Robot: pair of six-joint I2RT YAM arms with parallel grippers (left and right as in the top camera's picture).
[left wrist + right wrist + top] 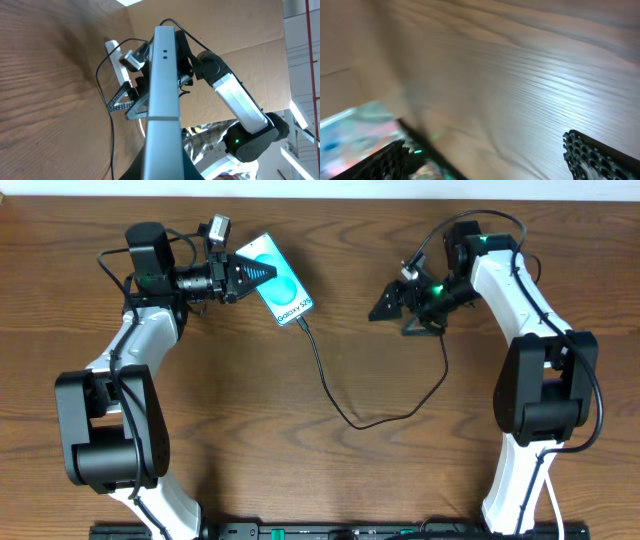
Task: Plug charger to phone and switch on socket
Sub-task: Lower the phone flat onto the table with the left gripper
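Observation:
The phone point(283, 288) shows its light-blue swirl screen, tilted, at the back left. My left gripper point(248, 274) is shut on its far end. In the left wrist view the phone point(163, 75) is seen edge-on between the jaws point(162, 167). The thin black charger cable point(330, 390) meets the phone's near end and loops across the table toward the right arm; it also shows in the left wrist view point(111, 135). My right gripper point(392, 304) is open and empty point(490, 160), just above the table. The white socket point(116, 62) lies behind the right gripper; in the overhead view the right arm hides it.
The wooden table point(250, 430) carries the cable loop in its middle. A cardboard wall point(235, 45) stands behind the right arm. The right wrist view is blurred.

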